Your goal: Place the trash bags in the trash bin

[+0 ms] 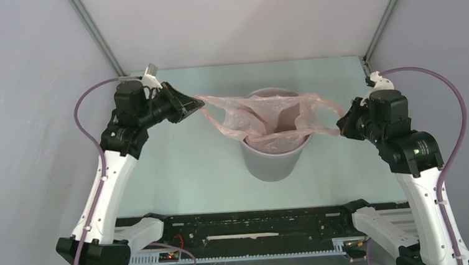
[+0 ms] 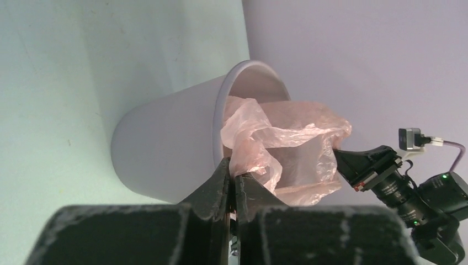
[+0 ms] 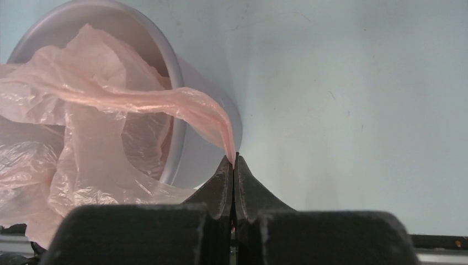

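We found the trash bag (image 1: 267, 114) spread across the mouth of the trash bin (image 1: 275, 166). Its wrinkled pale-pink film sagged into the opening, and its two ends ran out past the rim, one towards each arm. The light-grey bin stood upright on the pale green table (image 1: 184, 167), roughly midway between the two grippers and apart from both. The left gripper (image 1: 195, 105) sat just to the left of the bin's far rim. In its wrist view the fingers were drawn almost together, with only a thin slit between them. A crumpled corner of the film ran down into that slit, so we judged it pinched there. The right gripper (image 1: 342, 123) sat just to the right of the bin with its fingers pressed flat against each other. A narrow, twisted strip of the bag was caught at their very tips. From there the strip rose in a loop back over the rim to the rest of the film. Seen from above, a fold of the bag also lay inside the near rim of the bin.
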